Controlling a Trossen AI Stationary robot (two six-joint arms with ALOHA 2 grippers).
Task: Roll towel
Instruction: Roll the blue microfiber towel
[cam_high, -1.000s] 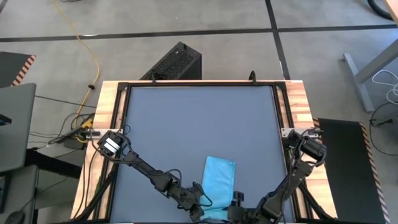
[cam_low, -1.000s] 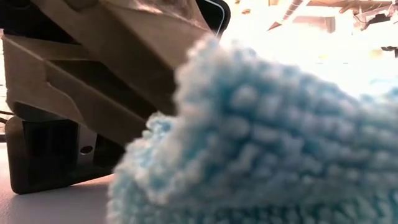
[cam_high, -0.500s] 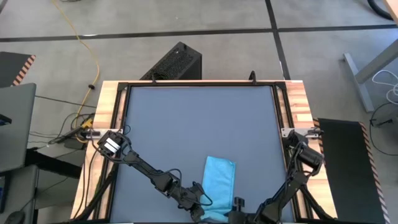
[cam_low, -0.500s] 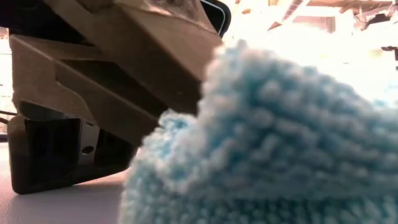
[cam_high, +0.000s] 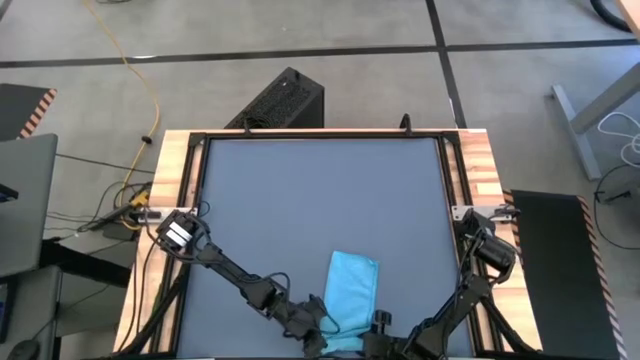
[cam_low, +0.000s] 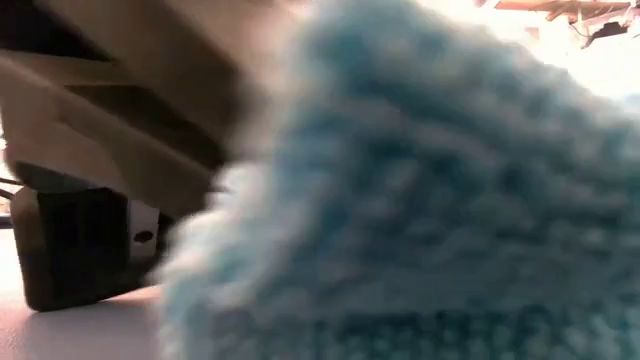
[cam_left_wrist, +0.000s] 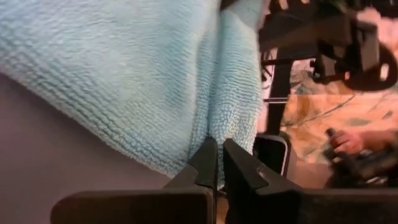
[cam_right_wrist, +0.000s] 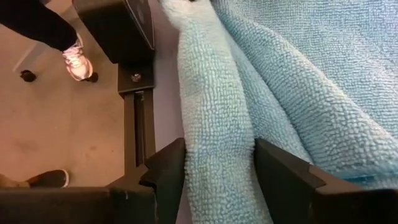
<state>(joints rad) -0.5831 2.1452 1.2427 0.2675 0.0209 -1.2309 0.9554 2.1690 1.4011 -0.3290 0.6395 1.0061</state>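
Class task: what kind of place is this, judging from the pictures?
Probably a robotics lab or workshop: a concrete floor with dark tape lines, a yellow cable trailing across it, and a wood-edged work table fitted with two robot arms.

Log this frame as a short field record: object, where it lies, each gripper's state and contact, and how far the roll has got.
object: small sky-blue soft cloth towel
location: near edge of the dark grey tabletop, between the two arms
left gripper: shut, pinching the towel's near edge
right gripper: fingers set apart, a thick fold of the towel between them
roll progress: near edge bunched and lifted; most of the towel lies flat
background: a person's shoes on the floor beyond the table
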